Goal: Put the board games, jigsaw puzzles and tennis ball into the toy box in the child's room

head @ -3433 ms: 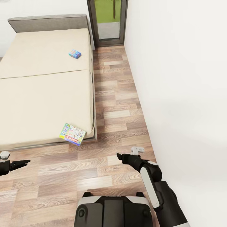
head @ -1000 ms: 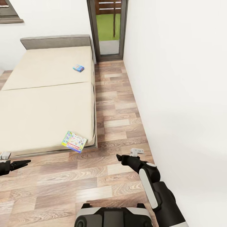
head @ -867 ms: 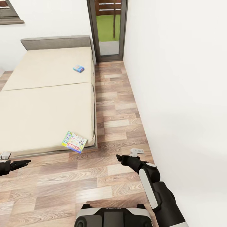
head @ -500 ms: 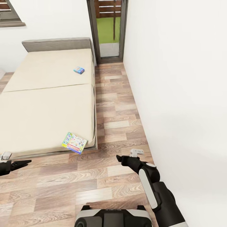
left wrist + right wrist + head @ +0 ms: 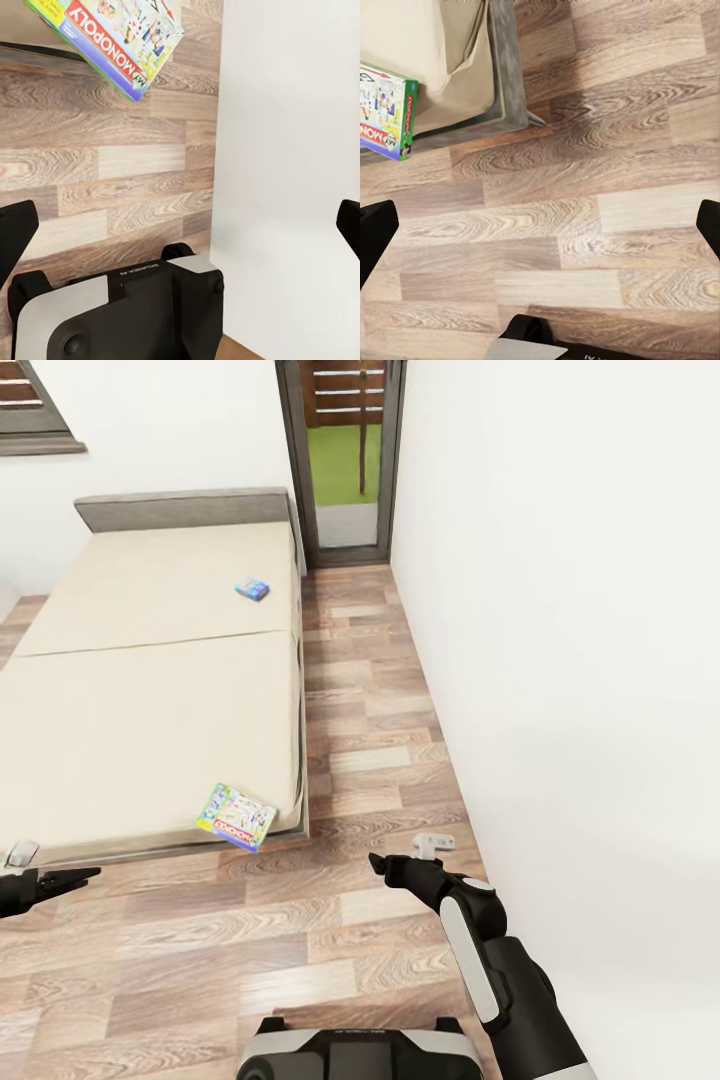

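Observation:
Two board games lie on the beige bed [image 5: 130, 710]. A Monopoly box [image 5: 236, 817] [image 5: 112, 34] [image 5: 386, 112] sits at the bed's near right corner and overhangs the edge. A small blue box [image 5: 252, 590] rests farther up, near the right side. My left gripper [image 5: 70, 877] [image 5: 180, 229] hovers open over the floor just in front of the bed's foot. My right gripper [image 5: 378, 860] [image 5: 540, 225] is open above the floor, right of the Monopoly box. Neither holds anything. The table, toy box, jigsaw puzzles and tennis ball are out of view.
A wood-plank aisle [image 5: 360, 690] runs between the bed and the white wall [image 5: 560, 610] toward a tall dark-framed window [image 5: 345, 460]. The grey headboard [image 5: 185, 510] stands at the far end. My base [image 5: 350, 1050] is on the floor short of the bed's foot.
The whole picture has shifted: the bed and window sit a little lower and look smaller, so the camera has moved. Both boxes lie as before and both arms keep their pose.

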Tool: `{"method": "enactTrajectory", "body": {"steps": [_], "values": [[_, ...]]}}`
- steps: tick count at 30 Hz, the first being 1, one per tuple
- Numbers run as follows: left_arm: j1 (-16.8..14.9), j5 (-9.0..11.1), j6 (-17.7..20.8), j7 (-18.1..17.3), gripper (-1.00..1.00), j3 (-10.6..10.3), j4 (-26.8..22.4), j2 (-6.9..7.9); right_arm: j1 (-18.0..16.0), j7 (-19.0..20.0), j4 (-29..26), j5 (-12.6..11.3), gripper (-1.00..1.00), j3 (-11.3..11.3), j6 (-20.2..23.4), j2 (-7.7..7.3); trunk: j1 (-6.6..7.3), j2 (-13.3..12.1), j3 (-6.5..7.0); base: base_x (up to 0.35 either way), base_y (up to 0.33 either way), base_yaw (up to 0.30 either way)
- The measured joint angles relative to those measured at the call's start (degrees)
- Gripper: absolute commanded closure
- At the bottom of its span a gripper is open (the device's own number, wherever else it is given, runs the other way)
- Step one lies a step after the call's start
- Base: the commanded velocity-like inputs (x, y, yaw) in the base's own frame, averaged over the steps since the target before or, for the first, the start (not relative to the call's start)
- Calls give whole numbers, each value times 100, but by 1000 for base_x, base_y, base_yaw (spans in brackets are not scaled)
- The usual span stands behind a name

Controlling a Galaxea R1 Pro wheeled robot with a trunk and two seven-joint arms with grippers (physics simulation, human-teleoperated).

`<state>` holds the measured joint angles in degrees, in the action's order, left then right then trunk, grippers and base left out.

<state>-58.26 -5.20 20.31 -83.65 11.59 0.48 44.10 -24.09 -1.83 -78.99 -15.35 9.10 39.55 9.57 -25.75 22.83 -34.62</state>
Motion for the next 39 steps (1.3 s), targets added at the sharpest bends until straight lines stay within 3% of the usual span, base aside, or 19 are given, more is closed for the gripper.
{"method": "enactTrajectory", "body": {"steps": [16,29,39], "values": [[-1,-5,0,97,-100,-1,0,-68,-1,0,60,-1,-100,-1,0,0,0,0,96,0,0,0],[0,24,1,718,-100,-5,0,-200,-2,-5,694,-6,-100,-22,-451,0,0,0,153,0,0,0],[1,33,11,1613,-100,-6,-1,-359,-9,-8,1262,-6,-100,-27,-579,8,0,0,178,0,0,0]]}}
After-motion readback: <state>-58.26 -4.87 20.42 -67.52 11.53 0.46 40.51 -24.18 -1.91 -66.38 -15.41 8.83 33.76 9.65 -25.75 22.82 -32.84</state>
